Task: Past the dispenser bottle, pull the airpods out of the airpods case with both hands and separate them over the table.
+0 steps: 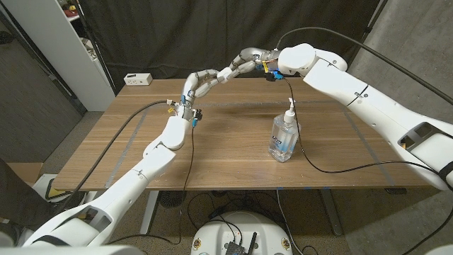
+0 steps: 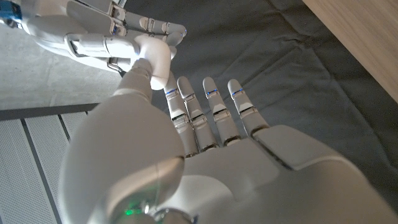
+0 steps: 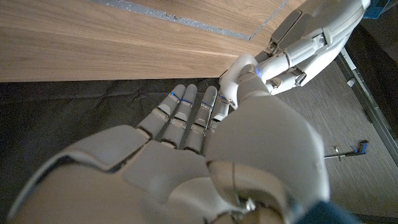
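Observation:
A clear dispenser bottle (image 1: pixel 283 138) with a white pump stands on the wooden table (image 1: pixel 226 159), right of centre. Beyond it, above the table's far edge, my left hand (image 1: pixel 202 83) and right hand (image 1: pixel 248 60) meet fingertip to fingertip. Between them sits a small white rounded airpods case (image 1: pixel 226 72). In the left wrist view my left hand (image 2: pixel 211 143) presses its thumb to the case (image 2: pixel 152 57) while the right hand's fingers (image 2: pixel 112 37) grip it from the other side. In the right wrist view my right hand (image 3: pixel 205 143) pinches the case (image 3: pixel 239 68) against the left hand's fingers (image 3: pixel 298 50). I cannot make out separate airpods.
A small white box (image 1: pixel 138 79) lies at the table's far left corner. Black cables (image 1: pixel 311 159) trail over the table beside the bottle and along the left arm. A dark curtain hangs behind the table, and a white shelf (image 1: pixel 78 49) stands at far left.

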`<state>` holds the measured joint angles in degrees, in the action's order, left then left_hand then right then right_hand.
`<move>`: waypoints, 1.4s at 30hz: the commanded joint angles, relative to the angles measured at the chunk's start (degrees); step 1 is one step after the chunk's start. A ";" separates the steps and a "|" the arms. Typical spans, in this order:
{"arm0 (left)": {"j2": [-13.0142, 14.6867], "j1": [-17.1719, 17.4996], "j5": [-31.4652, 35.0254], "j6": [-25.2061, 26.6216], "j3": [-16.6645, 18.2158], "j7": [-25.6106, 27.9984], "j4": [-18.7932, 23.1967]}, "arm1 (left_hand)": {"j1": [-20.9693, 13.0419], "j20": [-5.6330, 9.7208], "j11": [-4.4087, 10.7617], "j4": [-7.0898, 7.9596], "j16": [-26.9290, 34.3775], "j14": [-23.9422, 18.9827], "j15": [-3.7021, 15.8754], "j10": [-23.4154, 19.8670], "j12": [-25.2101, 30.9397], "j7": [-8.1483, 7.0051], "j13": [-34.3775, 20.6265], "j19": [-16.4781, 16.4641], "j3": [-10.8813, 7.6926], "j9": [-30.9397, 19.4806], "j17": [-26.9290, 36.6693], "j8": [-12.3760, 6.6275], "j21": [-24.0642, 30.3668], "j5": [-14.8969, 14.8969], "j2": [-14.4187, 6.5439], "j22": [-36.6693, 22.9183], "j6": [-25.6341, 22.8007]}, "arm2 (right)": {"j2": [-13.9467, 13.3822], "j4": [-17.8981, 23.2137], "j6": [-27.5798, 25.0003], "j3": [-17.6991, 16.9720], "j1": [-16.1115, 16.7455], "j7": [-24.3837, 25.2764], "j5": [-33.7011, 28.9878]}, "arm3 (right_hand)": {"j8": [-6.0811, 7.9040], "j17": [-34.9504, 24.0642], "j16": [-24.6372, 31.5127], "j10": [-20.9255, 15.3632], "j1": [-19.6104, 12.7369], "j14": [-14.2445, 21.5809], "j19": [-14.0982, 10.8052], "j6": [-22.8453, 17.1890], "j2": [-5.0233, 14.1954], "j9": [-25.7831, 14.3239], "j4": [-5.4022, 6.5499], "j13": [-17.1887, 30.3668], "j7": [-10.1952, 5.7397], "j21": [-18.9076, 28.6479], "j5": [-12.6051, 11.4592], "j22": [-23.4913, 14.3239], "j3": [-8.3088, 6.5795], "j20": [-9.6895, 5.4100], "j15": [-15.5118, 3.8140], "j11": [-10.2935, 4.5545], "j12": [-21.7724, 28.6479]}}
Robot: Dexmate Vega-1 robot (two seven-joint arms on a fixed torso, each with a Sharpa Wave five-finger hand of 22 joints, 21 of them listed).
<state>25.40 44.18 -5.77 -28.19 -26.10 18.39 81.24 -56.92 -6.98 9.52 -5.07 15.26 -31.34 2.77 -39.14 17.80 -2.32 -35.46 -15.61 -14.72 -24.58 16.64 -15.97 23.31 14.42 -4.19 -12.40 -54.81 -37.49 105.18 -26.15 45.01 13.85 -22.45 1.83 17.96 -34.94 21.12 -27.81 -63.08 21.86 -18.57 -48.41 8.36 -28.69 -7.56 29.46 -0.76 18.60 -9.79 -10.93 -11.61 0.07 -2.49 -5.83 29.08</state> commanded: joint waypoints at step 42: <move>-11.10 -15.82 20.84 -3.08 -9.61 11.76 -10.75 | -3.05 0.14 2.32 0.35 -0.78 3.32 7.09 2.05 -2.58 -3.16 0.00 1.30 1.94 -1.67 1.09 -2.68 0.58 1.82 -2.04 -0.35 -3.09 | -14.06 -7.07 18.02 -20.44 10.77 -2.80 22.07 | -6.49 1.40 -3.71 9.80 4.60 -8.04 2.26 6.18 -3.90 1.96 0.27 -2.73 0.65 -1.18 -1.53 -0.07 3.15 2.90 -1.46 4.99 -7.22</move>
<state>15.92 29.56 7.33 -32.31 -33.76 20.85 72.08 -57.54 -6.84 11.77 -4.85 14.13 -27.62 2.76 -36.63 15.24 -3.06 -35.29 -14.44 -13.02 -24.52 17.44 -15.97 23.54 15.93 -3.56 -12.67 -55.12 -50.63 100.60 -9.08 26.42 23.62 -22.41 18.47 11.27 -33.44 17.75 -17.45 -57.83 14.04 -16.56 -41.66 4.33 -26.81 -6.76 26.81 -0.33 17.74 -11.09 -10.94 -8.26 2.98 -2.34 -0.91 22.01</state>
